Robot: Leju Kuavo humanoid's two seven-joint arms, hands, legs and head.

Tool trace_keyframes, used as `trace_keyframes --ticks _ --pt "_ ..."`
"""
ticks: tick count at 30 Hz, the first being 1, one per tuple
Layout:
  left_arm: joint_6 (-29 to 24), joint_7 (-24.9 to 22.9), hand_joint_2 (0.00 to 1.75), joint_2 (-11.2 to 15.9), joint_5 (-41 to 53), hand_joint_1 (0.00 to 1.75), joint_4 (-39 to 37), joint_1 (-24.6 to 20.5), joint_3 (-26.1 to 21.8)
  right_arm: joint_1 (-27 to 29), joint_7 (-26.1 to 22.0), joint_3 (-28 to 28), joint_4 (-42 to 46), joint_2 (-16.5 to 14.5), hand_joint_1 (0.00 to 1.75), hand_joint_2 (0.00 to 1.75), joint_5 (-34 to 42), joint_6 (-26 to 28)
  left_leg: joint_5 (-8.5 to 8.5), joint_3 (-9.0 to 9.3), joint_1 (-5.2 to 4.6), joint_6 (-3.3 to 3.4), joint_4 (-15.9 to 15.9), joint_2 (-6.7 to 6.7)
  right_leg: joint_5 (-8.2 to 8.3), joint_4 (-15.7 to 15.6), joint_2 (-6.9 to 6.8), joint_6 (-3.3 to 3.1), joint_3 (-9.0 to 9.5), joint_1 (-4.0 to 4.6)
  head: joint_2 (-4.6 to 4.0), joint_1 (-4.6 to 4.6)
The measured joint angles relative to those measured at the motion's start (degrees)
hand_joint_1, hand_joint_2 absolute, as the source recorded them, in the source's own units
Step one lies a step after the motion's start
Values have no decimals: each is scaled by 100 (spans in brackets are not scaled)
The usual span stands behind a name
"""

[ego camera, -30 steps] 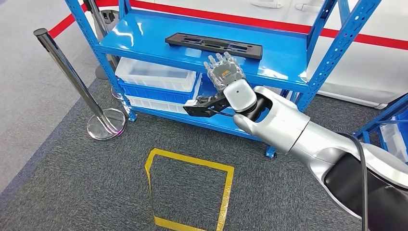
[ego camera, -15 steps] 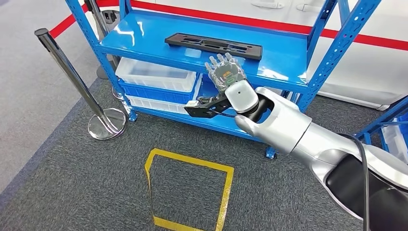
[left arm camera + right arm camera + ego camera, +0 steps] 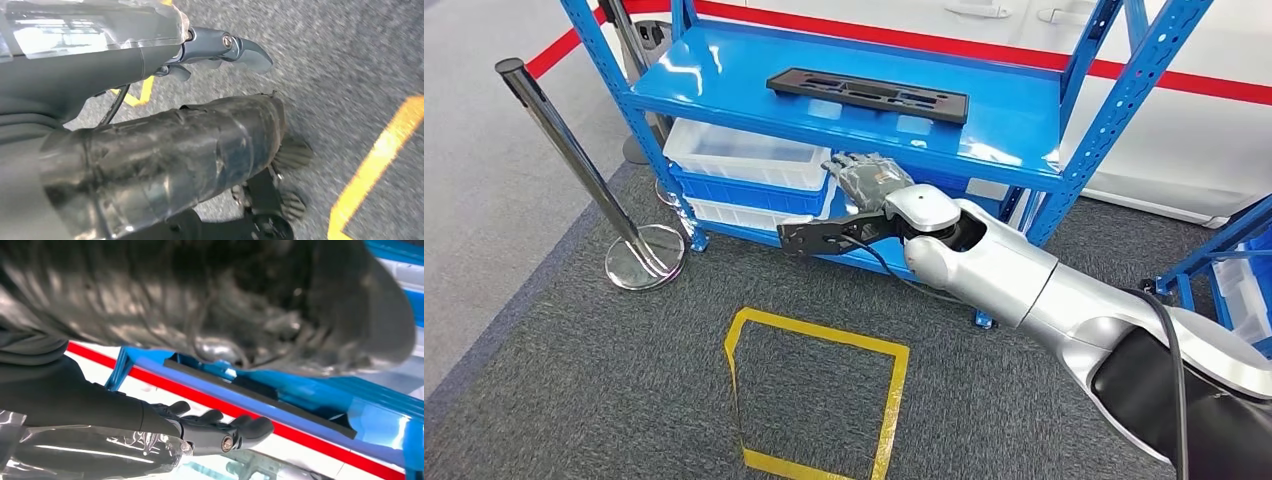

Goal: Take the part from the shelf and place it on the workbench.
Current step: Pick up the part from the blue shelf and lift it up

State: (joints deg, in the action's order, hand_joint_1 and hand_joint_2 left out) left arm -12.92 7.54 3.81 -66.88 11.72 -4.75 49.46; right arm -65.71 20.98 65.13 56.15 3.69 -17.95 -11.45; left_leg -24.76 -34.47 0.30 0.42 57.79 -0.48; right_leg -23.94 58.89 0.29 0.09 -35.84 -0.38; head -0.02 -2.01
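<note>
The part is a long flat black plate with cut-outs, lying on the top board of the blue shelf. My right hand is stretched out in front of that board's front edge, slightly below it, with the fingers straight and nothing in them. It is short of the part and does not touch it. In the right wrist view the hand points towards the part on the shelf. My left hand hangs over the grey carpet and holds nothing.
White and blue bins sit on the lower shelf behind my right hand. A chrome barrier post with a round base stands to the left. A yellow tape square marks the carpet. Another blue rack is at the right.
My right hand has turned from upright to lying flat and has moved a little leftward. The part has not moved.
</note>
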Motion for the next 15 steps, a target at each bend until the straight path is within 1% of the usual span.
trace_keyframes --ticks 1,2,3,5,6,7,8,9,10,11,12,13,14,15 --pt "-26 0 0 6 13 0 0 9 0 6 30 19 7 13 0 0 59 30 20 18 14 35 -33 6 -46 47 -2 31 -18 3 0 5" --pt "-52 1 0 8 28 0 0 16 0 6 55 36 15 29 0 0 104 48 41 34 30 70 -66 14 -147 189 -1 57 -80 8 0 16" --pt "-82 1 0 8 40 0 0 20 0 8 80 51 22 50 0 0 139 61 55 43 41 95 -86 21 -303 448 -3 76 -196 6 0 28" --pt "-130 2 0 8 53 0 0 17 0 39 114 96 29 92 0 0 178 73 56 36 36 118 -79 24 -648 1190 -5 104 -534 -2 0 47" --pt "-145 2 0 8 57 0 0 16 0 65 122 125 29 110 0 0 185 74 54 31 34 120 -71 23 -726 1463 -6 112 -666 -9 0 49" --pt "-152 2 0 8 61 0 0 17 1 87 125 152 32 122 0 0 189 75 49 27 34 119 -61 21 -701 1550 -7 115 -711 -14 0 49" --pt "-155 2 0 8 64 0 0 18 1 99 125 173 37 133 0 0 192 75 42 25 34 114 -49 18 -572 1406 -7 111 -642 -17 0 49" --pt "-157 2 0 8 66 0 0 18 2 100 125 186 45 140 0 0 192 76 31 25 34 105 -31 12 -374 1065 -7 99 -469 -18 0 49" --pt "-157 2 0 8 66 0 0 19 2 95 125 192 55 149 0 0 192 78 16 21 34 89 -12 7 -222 670 -6 75 -266 -14 0 49" --pt "-158 4 0 8 66 0 0 16 2 87 125 196 66 156 0 0 192 79 0 8 25 69 17 3 -111 338 -4 50 -96 -2 1 46" --pt "-164 10 0 9 69 0 0 13 2 83 125 199 78 162 0 0 192 82 -10 -7 18 43 39 0 -62 125 0 24 11 10 1 43" --pt "-175 18 0 10 74 0 0 11 2 81 125 203 88 164 0 0 192 85 -14 -22 14 16 50 0 -75 50 4 1 44 24 1 42" --pt "-190 26 0 12 80 0 0 9 2 80 125 208 96 166 0 0 191 89 -11 -30 11 -13 52 0 -64 41 6 -19 40 36 1 41" --pt "-209 34 0 14 86 0 0 9 2 78 132 210 103 170 0 0 189 96 -15 -38 19 -45 50 1 -54 28 6 -48 43 27 0 43"
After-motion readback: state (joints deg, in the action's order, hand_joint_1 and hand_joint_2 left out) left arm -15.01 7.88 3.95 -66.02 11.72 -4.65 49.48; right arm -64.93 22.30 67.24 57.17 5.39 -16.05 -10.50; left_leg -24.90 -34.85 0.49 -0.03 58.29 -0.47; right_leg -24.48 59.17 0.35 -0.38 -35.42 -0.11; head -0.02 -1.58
